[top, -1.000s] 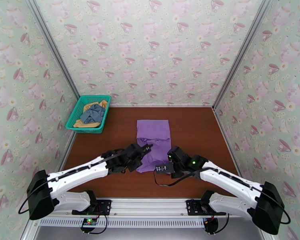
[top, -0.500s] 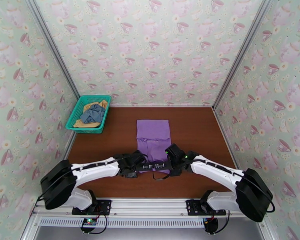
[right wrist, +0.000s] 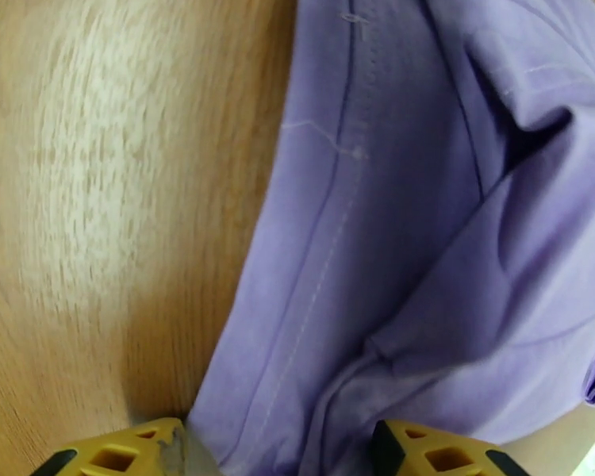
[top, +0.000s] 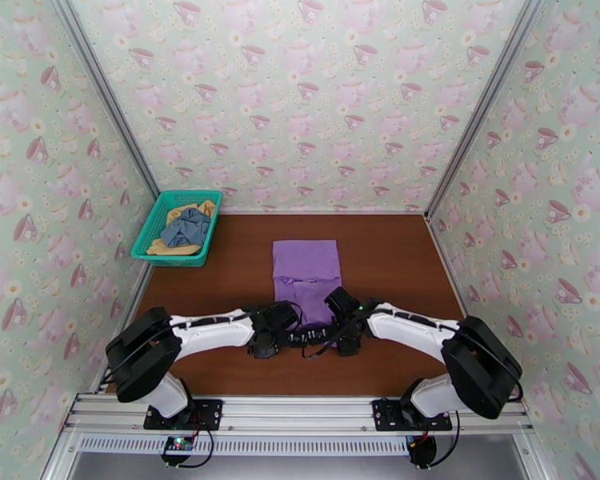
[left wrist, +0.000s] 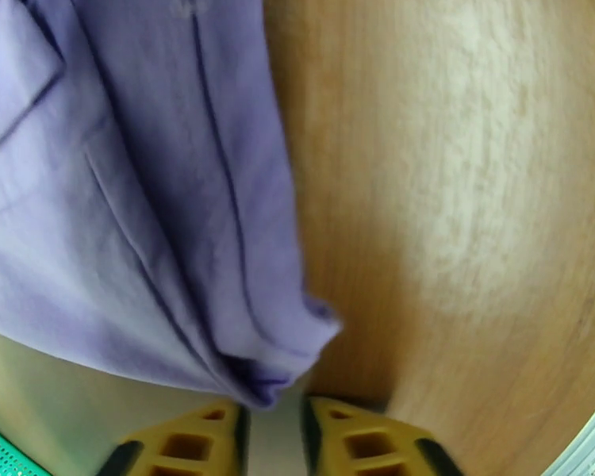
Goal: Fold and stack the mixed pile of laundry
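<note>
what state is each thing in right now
purple T-shirt, folded into a strip, flat on the table, near end rumpled
grey-blue piece, crumpled in the teal basket
mustard-yellow piece, crumpled beneath the grey-blue piece
left claw, jaws narrow at the T-shirt's near corner, grip unclear
right claw, jaws wide open astride the T-shirt's near edge

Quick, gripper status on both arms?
Left gripper: nearly closed, at the purple shirt's corner, not pinching it.
Right gripper: open, straddling the shirt's edge, not gripping.
</note>
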`<state>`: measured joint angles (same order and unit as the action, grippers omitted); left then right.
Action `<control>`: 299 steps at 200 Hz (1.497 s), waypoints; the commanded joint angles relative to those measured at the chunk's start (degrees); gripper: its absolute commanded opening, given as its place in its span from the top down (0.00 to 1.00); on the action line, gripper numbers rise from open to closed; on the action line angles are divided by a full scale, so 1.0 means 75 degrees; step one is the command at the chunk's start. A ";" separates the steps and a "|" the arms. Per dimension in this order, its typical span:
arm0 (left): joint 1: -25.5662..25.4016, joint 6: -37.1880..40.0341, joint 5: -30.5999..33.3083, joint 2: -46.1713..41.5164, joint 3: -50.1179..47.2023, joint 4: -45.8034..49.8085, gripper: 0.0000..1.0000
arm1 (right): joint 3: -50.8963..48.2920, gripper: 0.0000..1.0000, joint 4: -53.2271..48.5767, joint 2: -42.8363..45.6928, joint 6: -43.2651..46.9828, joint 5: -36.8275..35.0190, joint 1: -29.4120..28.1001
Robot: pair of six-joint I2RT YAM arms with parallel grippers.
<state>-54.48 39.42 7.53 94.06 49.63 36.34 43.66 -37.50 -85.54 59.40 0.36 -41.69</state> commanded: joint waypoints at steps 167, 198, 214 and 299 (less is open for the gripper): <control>-0.0793 -0.0124 0.0540 -0.0389 -0.0457 -0.1861 0.45 | 0.0430 0.85 0.0696 -0.0686 -0.0675 -0.0154 0.0177; -0.1080 -0.0321 -0.0082 -0.0254 -0.0236 -0.1408 0.45 | 0.0431 0.85 0.0678 -0.0691 -0.0667 -0.0142 0.0187; -0.1229 -0.0335 -0.0400 -0.0299 -0.0128 -0.1039 0.46 | 0.0414 0.85 0.0666 -0.0718 -0.0665 -0.0130 0.0180; -0.1185 -0.0235 -0.0385 -0.2961 -0.0625 -0.0424 0.44 | 0.0384 0.84 0.0608 -0.0755 -0.0735 0.0021 0.0181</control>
<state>-63.90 36.07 9.23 76.58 46.98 36.47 46.54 -35.90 -89.08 56.58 1.50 -40.38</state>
